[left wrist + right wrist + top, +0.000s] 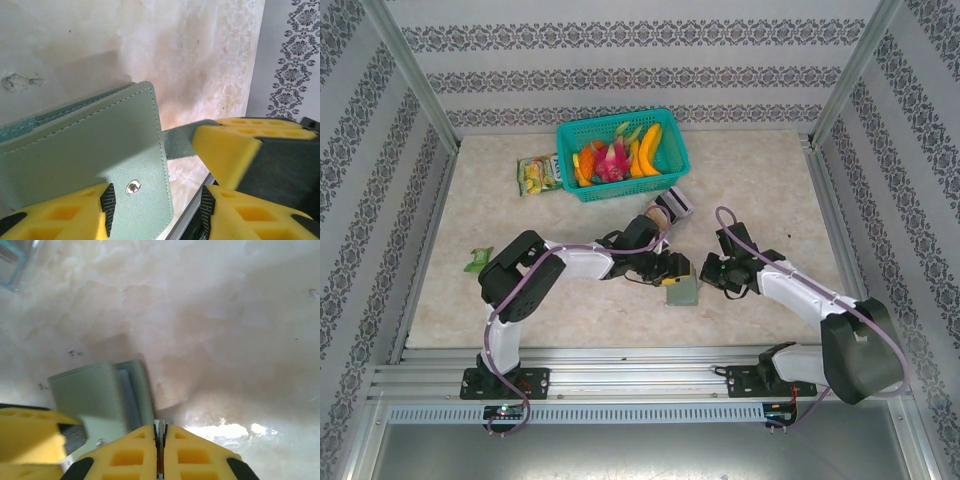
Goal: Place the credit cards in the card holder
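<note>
1. Now, the card holder [682, 290] lies on the table [770, 200], at about 5 o'clock from the teal basket [623, 155], between both grippers.
2. The left gripper [155, 200] stands half wide, with the holder's flap against one finger.
3. The right gripper [160, 432], at 3 o'clock of the holder, is pressed narrow on the holder's strap.

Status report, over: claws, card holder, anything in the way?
Left claw open around card holder, flap side. Right claw shut, pinching the card holder's strap. Claws crowd each other at the holder.
</note>
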Motion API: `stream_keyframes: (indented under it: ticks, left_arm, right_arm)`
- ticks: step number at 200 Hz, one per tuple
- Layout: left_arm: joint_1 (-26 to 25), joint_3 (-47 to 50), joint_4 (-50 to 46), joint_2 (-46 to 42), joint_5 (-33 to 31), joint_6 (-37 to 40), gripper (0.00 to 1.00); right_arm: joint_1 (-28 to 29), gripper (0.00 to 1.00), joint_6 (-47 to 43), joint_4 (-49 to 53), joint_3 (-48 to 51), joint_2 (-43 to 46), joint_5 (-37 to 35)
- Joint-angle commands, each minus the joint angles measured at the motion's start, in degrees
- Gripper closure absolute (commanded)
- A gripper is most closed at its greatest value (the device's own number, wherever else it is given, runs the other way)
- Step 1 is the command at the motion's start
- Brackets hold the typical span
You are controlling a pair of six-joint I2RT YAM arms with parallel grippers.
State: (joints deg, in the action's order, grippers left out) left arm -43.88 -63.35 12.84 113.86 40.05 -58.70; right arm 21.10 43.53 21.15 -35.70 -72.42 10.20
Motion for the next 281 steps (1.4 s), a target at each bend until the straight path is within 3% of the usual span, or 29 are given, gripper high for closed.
stream_keyframes:
  ticks: [1, 60, 114, 140, 181, 232, 281]
  left_arm:
    - [-0.8, -1.4, -0.2, 0.9, -1.6, -1.4, 0.51]
    - [-0.8, 0.7, -2.2, 0.2, -5.8, -1.9, 0.67]
    - [-0.8, 0.0, -6.0, -1.2, -7.8, -0.5, 0.7]
    - [-0.9, 1.8, -5.0, -5.5, -9.1, 1.4, 0.66]
    - [-0.9, 2.5, -14.3, -10.5, -12.2, 5.8, 0.7]
    - [-1.0, 1.0, -12.0, -5.7, -7.0, 4.3, 0.8]
    - [-1.3, 0.2, -13.2, -0.8, -7.5, 3.7, 0.81]
  right_arm:
    - [-0.2, 0.91, -0.8, -0.8, 0.6, 1.0, 3.3]
    - [1.0, 0.9, -2.0, -5.0, -1.3, -5.6, 11.5]
    - [1.9, 0.91, -3.5, -2.6, -3.2, -9.2, 9.9]
    - [1.8, 0.9, -4.4, -1.5, -4.1, -10.0, 10.4]
    - [1.8, 0.9, -4.3, -1.1, -3.8, -10.4, 9.5]
    - [1.9, 0.89, -4.2, -1.2, -3.9, -10.6, 9.5]
    - [2.0, 0.89, -4.2, -0.8, -4.5, -8.1, 9.5]
